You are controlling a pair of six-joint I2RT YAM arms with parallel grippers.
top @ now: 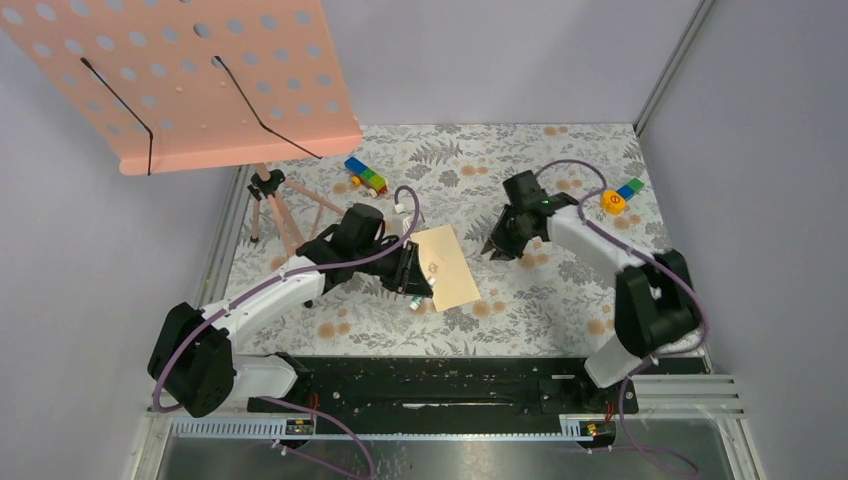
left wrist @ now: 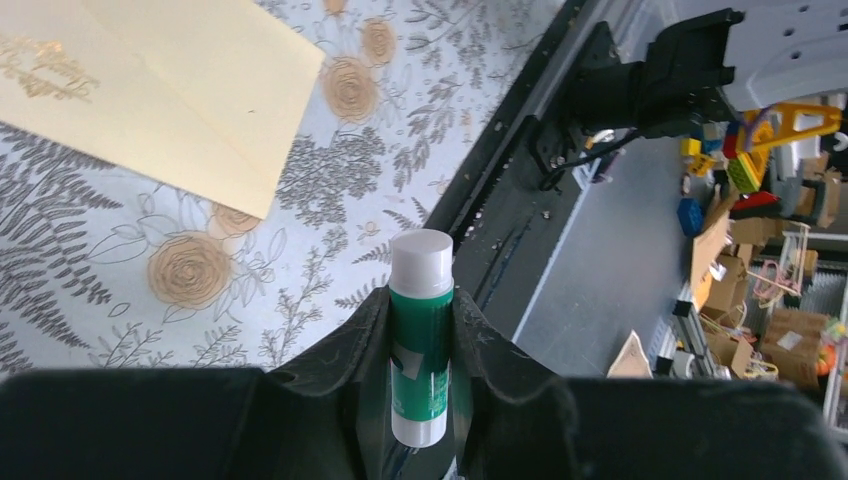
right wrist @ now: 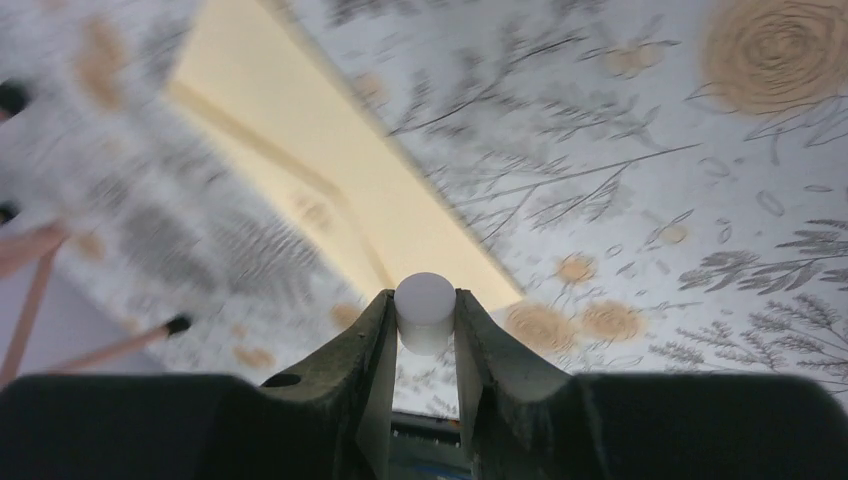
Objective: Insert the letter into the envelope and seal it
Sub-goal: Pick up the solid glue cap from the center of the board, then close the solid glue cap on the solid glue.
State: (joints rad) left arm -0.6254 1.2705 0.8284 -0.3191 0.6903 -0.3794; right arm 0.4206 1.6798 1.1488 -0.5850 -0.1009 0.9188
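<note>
Two arms, catalogued:
- left arm point(top: 268, 293), right arm point(top: 585, 238): white link shells, black joint housings
- lilac cable point(top: 570, 162) looped along each
- fingers point(left wrist: 335, 385): matte black, tapered

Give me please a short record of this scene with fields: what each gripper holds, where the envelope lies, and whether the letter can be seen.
left gripper: shut on the glue stick, green body, white end pointing out
right gripper: shut on a small white cylinder, perhaps the stick's cap
envelope: flat on the floral table, between the two arms
flap: cannot tell whether sealed
letter: not visible as a separate sheet
far side: coloured blocks
</note>
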